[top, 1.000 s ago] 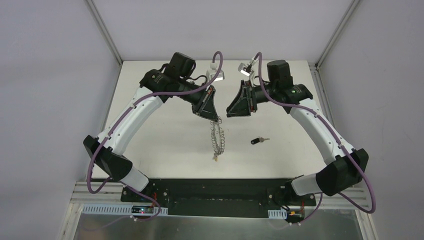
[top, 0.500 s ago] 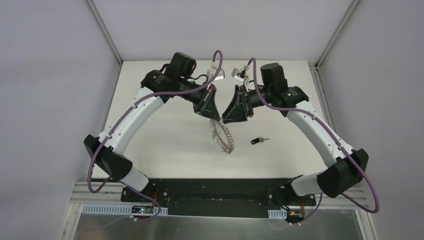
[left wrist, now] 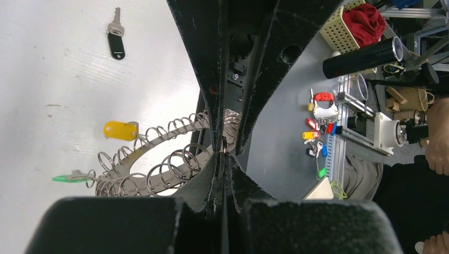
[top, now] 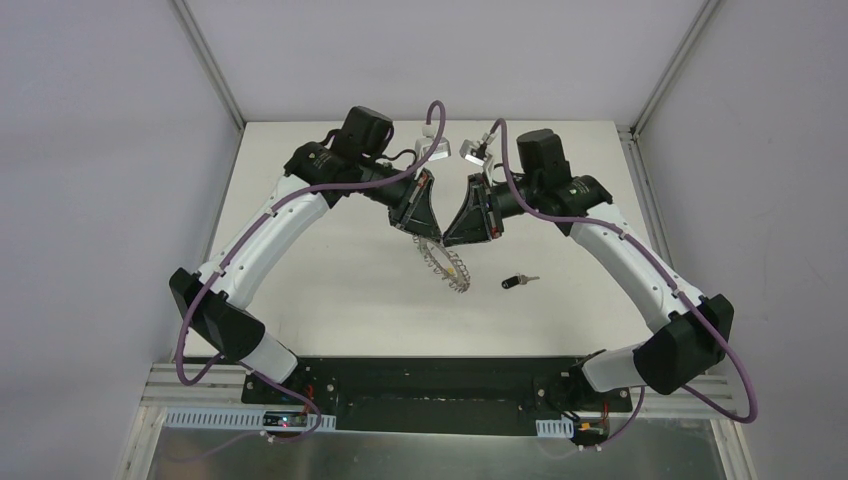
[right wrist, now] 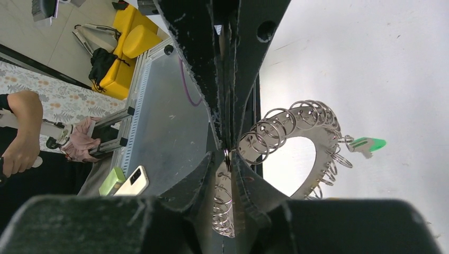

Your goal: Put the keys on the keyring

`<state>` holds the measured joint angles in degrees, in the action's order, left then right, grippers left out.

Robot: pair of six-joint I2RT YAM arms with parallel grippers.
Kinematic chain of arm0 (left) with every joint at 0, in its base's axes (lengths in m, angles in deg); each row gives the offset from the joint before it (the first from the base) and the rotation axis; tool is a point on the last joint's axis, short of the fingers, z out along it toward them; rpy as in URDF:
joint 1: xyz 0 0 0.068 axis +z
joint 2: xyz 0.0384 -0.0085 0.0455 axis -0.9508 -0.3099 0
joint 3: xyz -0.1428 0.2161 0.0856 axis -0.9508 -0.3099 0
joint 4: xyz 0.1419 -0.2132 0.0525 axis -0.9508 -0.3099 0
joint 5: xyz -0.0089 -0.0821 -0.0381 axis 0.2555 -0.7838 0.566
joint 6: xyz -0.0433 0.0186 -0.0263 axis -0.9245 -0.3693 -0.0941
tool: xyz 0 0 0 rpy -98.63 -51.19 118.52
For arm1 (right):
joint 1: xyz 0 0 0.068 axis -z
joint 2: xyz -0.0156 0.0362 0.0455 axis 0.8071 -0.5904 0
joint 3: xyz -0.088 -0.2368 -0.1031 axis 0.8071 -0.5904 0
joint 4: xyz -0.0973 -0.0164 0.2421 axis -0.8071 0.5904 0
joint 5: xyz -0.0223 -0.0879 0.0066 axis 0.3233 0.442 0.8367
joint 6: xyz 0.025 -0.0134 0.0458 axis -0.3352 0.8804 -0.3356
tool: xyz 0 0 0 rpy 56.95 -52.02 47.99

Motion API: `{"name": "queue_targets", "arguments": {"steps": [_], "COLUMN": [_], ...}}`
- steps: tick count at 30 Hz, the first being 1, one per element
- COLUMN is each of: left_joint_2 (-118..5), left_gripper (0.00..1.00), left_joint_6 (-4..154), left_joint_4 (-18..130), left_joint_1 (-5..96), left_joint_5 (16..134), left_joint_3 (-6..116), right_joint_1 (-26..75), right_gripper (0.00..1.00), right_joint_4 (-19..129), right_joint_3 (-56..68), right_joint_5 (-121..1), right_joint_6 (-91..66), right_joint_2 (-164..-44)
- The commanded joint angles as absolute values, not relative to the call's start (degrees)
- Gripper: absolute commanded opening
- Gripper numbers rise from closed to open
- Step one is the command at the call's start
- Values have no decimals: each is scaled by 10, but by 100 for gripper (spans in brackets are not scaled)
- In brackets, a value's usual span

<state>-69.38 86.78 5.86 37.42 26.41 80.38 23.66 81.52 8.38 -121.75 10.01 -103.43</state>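
1. Left pincer (left wrist: 224, 157) is shut tight on the keyring (top: 446, 266), gripping one of its wire rings near the top of the loop.
2. Yellow-orange key (left wrist: 120, 130) and green key (left wrist: 68, 179) hang from small wire rings on the loop.
3. Right pincer (right wrist: 226, 154), tip to tip with the left, is closing on 1 wire ring of the same keyring.
4. Black key (top: 515, 282) lies on the desk (top: 330, 270), right of the keyring and apart from it.
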Motion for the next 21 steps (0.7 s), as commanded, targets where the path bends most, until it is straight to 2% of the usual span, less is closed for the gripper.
{"name": "queue_targets", "arguments": {"steps": [1, 12, 17, 21], "left_joint_2": [-685, -683, -681, -675], "left_gripper": [0, 0, 0, 0], "left_joint_6": [863, 863, 863, 863], "left_joint_4": [81, 80, 81, 87], "left_joint_1": [371, 373, 376, 380], "left_joint_5": [236, 236, 236, 236], "left_joint_3": [804, 808, 807, 801], "right_joint_1": [234, 233, 233, 235], "right_gripper": [17, 13, 0, 0], "right_joint_4": [777, 777, 782, 804], "right_joint_3": [85, 73, 76, 88], "right_joint_5": [-1230, -1225, -1219, -1199], "right_joint_6": [76, 79, 80, 95], "right_joint_2": [-1035, -1029, -1028, -1026]}}
